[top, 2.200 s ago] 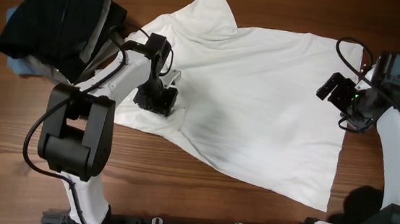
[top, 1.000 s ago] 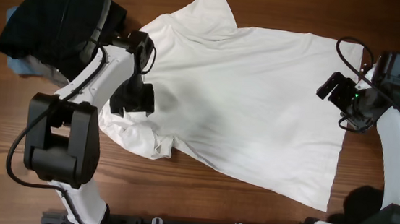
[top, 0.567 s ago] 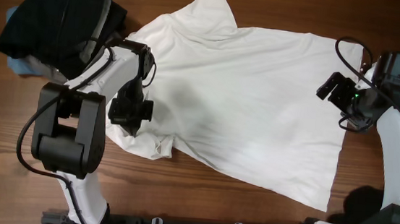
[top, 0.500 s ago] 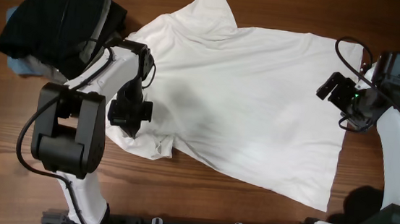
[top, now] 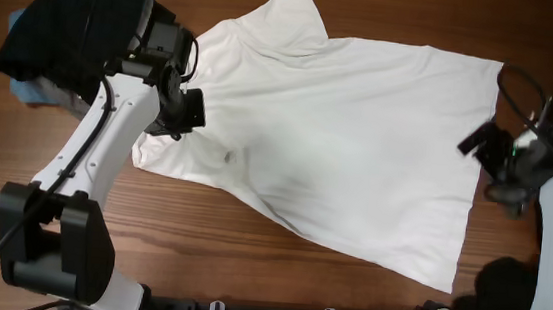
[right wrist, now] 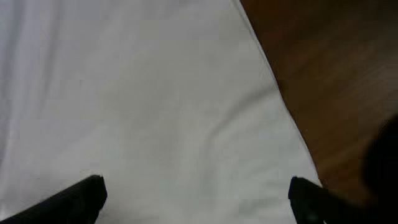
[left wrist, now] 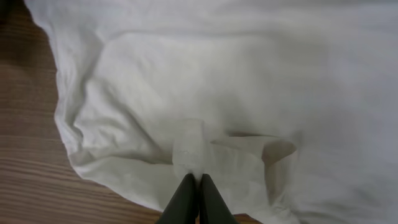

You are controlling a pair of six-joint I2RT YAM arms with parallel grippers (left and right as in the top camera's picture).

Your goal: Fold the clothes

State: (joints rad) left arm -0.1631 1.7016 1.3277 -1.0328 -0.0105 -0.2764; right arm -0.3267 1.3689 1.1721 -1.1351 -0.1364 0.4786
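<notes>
White short-sleeved fabric T-shirt [top: 358, 142]: lies spread across the middle of the brown wooden table [top: 247, 263], with one sleeve pointing toward the far edge and its left end bunched into soft creases.
Left gripper [left wrist: 199, 186]: sits low over the shirt's rumpled left end. Its two black fingers are pressed together on a small raised ridge of the white cloth, near the bare wood at the shirt's edge.
Right gripper [right wrist: 196, 205]: hangs above the shirt's right edge with its jaws wide apart and nothing between them. Smooth white fabric fills most of the wrist view, and wood shows just beyond the hem.
Black folded garment [top: 72, 27]: sits heaped at the far left corner of the table, just beside the shirt's left end.
Grey piece [top: 144, 13]: shows as a band along the black garment's right side.
Light blue piece [top: 23, 91]: peeks out from under the heap at its left and near edges.
Left arm [top: 95, 169]: white with black joints, reaches from the table's near edge up to the shirt's left end.
</notes>
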